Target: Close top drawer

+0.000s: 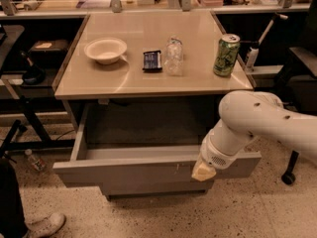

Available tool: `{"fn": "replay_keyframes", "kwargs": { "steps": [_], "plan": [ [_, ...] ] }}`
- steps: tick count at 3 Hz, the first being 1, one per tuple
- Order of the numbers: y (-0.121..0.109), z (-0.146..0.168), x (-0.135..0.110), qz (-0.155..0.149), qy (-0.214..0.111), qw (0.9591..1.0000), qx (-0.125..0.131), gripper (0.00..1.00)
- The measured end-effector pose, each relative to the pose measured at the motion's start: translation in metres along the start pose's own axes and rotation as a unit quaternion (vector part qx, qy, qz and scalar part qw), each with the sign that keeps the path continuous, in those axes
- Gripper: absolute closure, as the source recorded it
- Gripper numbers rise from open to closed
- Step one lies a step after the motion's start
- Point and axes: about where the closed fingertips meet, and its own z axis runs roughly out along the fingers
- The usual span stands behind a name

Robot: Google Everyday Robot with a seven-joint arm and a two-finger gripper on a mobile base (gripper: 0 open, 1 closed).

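Touching the front of the pulled-out top drawer, right of centre: pincer, openness not discernible

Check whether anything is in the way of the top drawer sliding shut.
Nothing visible does. The top drawer shows no contents sticking up, and the gripper is at its front panel, right of centre. The arm hides its right end.

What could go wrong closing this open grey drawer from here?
The tool sits at the front panel of the wide grey metal top drawer, well right of centre, so a push may skew the drawer and jam it. A hard stop could also jolt the tall green can standing near the right edge of the tan table.
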Motion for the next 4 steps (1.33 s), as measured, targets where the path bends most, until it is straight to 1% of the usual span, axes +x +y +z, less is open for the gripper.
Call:
{"fn": "replay_keyframes", "kwargs": {
  "steps": [2,3,4],
  "plan": [
    [-0.035,-0.008,-0.025,-0.016,0.006,0.9996,0.022,1.0],
    [-0.05,-0.018,-0.034,-0.004,0.026,0.9978,0.061,1.0],
    [-0.049,-0.022,-0.037,0.029,0.037,0.9949,0.09,1.0]
  ]
}}
